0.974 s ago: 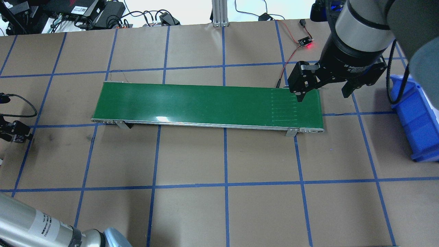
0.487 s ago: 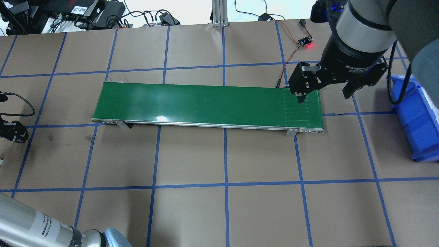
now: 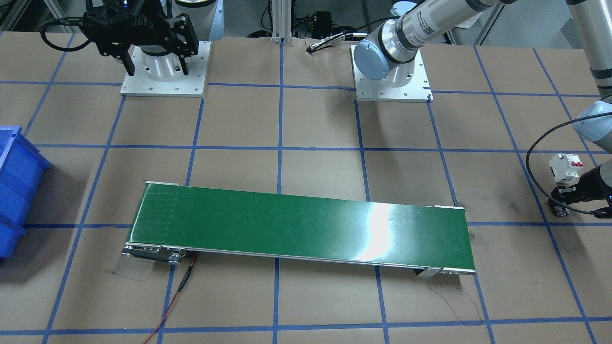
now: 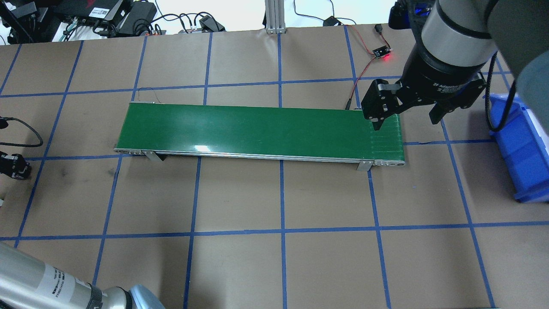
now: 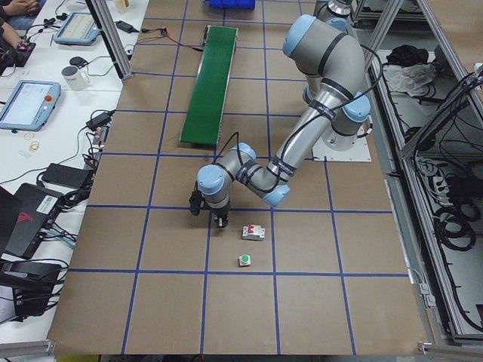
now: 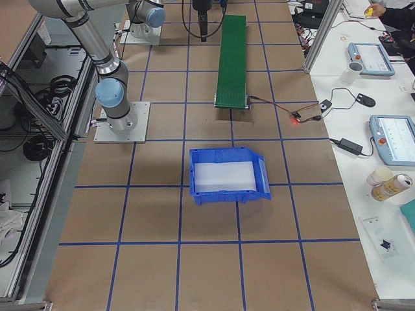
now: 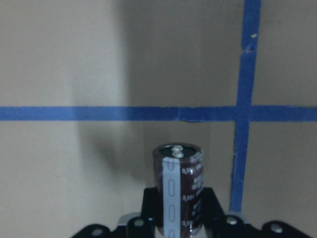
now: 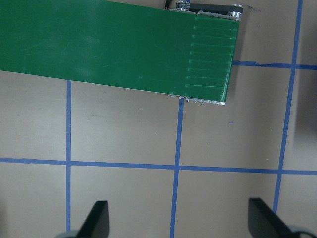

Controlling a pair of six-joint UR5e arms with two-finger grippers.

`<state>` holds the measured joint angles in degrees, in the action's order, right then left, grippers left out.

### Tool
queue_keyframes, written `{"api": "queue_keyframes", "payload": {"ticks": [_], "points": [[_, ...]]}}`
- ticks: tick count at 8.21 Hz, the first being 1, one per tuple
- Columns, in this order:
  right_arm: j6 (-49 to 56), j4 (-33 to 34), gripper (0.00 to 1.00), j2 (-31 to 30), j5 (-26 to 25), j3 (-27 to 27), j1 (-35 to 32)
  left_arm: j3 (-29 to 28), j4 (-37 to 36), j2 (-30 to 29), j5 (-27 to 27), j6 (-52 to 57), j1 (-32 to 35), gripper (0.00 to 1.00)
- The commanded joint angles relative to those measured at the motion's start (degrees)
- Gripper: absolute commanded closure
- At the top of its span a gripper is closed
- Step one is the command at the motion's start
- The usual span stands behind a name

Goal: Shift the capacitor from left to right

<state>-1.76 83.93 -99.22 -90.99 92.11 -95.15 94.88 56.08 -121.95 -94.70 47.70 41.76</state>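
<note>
Capacitor [image 7: 181, 184] clamped in left gripper [image 7: 179, 198]

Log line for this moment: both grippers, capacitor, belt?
left gripper: shut on capacitor, on its side | right gripper: open, over table beside conveyor belt end near blue bin | capacitor: not on belt yet

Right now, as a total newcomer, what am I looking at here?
Two robot arms are bolted to a table. Four pictures come from fixed cameras above, in front and at each end; two from cameras on the wrists. A green conveyor belt lies mid-table, a blue bin past one end, a white breaker and a green push button past the other. The left end effector grips a dark capacitor, seen close in its wrist picture. The right end effector hangs open near the belt's bin-side end.
</note>
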Motion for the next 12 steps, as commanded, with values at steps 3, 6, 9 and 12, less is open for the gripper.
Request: {"api": "queue_keyframes", "payload": {"ticks": [3,6,9,12], "points": [[0.09,-0.26,0.0,-0.01,-1.38,0.0,0.05,-0.4,7.87,9.34,-0.13,-6.09,7.15,1.0],[0.09,-0.17,0.0,-0.1,-1.56,0.0,0.05,-0.4,14.13,14.19,-0.22,-16.88,23.57,1.0],[-0.08,-0.17,0.0,0.43,-1.9,0.09,-0.03,-0.66,14.32,12.44,1.18,-27.18,33.19,1.0],[-0.08,1.41,0.0,6.71,-2.88,0.35,0.05,-2.77,15.99,10.34,2.94,-33.19,37.61,1.0]]}}
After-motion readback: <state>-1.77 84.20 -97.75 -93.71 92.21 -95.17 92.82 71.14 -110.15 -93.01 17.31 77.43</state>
